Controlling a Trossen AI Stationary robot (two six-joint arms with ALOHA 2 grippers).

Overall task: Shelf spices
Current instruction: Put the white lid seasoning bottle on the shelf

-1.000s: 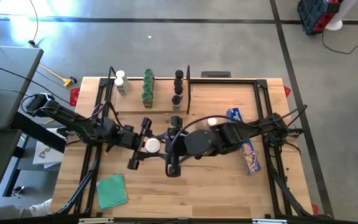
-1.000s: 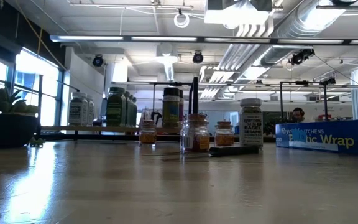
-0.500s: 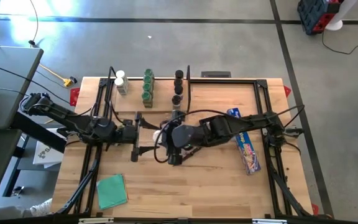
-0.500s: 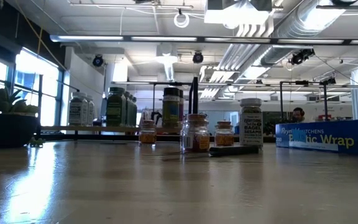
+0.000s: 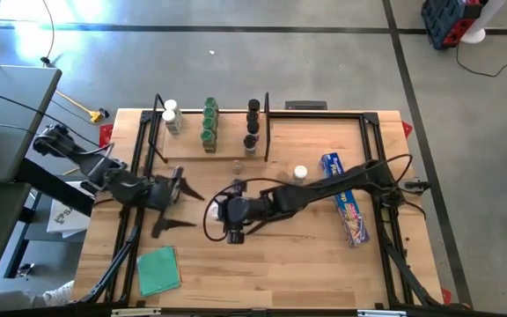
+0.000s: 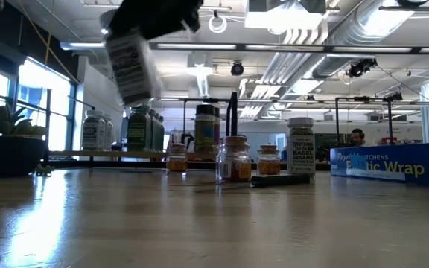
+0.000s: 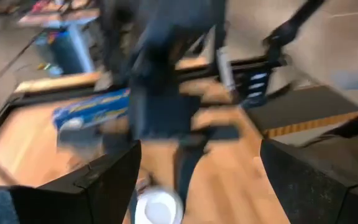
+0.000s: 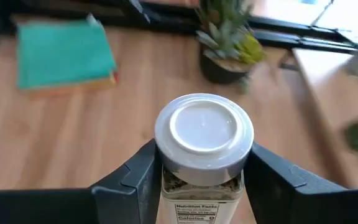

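**White-capped jar aloft in the right claw, shelf well apart**

The right claw (image 8: 202,180) is clamped on a spice jar (image 8: 202,155) just under its white cap, carried clear of the worktop (image 5: 280,264) near its middle. The jar looks light, rigid and smooth-walled, probably glass or hard plastic, so it could slip or crack if dropped. A hold on the straight wall below the cap, as now, seems the safest. The left claw (image 5: 172,201) stands spread wide with nothing in it, off to the left side.

The shelf (image 5: 209,150) lies along the far edge between two black rods, with white, green and dark-capped jars in rows. More jars (image 6: 233,160) stand between, with a blue wrap box (image 5: 349,198) off to the right. The approach likely needs height over these, then a gap among the rows.
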